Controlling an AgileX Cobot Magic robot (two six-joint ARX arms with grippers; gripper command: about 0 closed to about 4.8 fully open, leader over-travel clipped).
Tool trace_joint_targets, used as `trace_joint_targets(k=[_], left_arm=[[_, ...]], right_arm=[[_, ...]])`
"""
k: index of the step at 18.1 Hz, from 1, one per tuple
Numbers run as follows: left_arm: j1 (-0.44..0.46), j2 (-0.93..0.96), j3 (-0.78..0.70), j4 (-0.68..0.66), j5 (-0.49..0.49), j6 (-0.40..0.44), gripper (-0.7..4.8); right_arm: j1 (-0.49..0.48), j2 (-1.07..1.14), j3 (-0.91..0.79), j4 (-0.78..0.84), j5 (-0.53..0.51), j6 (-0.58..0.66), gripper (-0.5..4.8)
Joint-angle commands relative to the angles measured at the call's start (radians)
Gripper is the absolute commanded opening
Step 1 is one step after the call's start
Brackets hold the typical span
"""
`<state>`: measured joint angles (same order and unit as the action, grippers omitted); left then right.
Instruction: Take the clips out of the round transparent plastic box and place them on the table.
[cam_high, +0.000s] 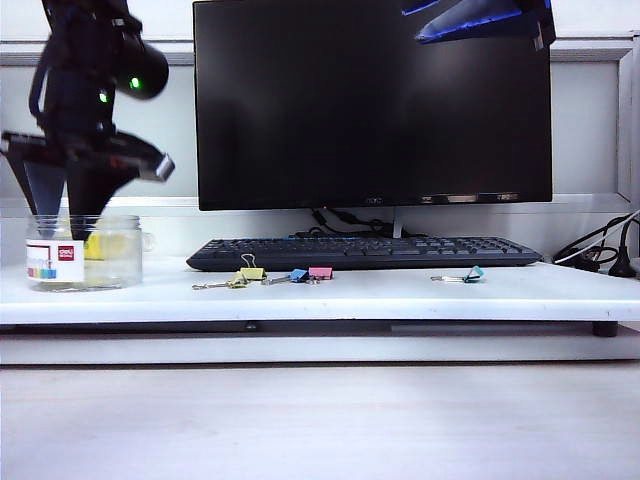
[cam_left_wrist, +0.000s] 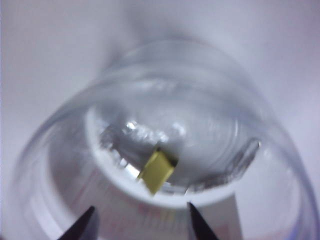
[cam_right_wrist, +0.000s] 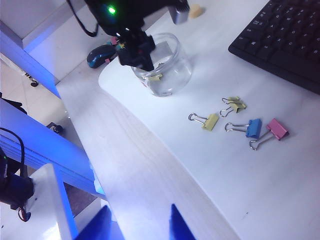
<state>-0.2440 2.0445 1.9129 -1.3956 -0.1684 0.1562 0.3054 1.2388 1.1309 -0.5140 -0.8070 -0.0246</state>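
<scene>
The round transparent plastic box (cam_high: 85, 250) stands at the left end of the table (cam_high: 400, 295). My left gripper (cam_left_wrist: 141, 227) hangs open over its mouth, pointing down, with nothing between its fingers. One pale-yellow clip (cam_left_wrist: 156, 171) lies on the box's bottom, past the fingertips. Two more yellow clips (cam_right_wrist: 210, 121) (cam_right_wrist: 237, 104) lie on the table in front of the keyboard. My right gripper (cam_right_wrist: 140, 222) is open and empty, high up at the right (cam_high: 480, 20), far from the box (cam_right_wrist: 172, 75).
A blue clip (cam_high: 298, 275) and a pink clip (cam_high: 320, 272) lie beside the yellow ones, and a teal clip (cam_high: 472, 274) lies further right. Behind them are a black keyboard (cam_high: 365, 252) and monitor (cam_high: 370, 100). Cables (cam_high: 600, 255) lie at the far right. A mouse (cam_right_wrist: 100, 54) sits to the left of the box.
</scene>
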Motion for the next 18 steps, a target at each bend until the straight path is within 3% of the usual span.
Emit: trace_joint_targets(k=[1, 6, 18], left_arm=[[-0.002, 0.021, 0.002, -0.014, 0.000, -0.016, 2.37], [-0.002, 0.031, 0.002, -0.037, 0.017, -0.086, 2.37], [-0.003, 0.093, 0.000, -0.042, 0.074, -0.154, 2.36]], right_arm=[[0.000, -0.003, 0.003, 0.016, -0.006, -0.003, 1.52], [0.000, -0.003, 0.003, 0.016, -0.006, -0.002, 1.52], [0.000, -0.003, 0.003, 0.013, -0.006, -0.002, 1.52]])
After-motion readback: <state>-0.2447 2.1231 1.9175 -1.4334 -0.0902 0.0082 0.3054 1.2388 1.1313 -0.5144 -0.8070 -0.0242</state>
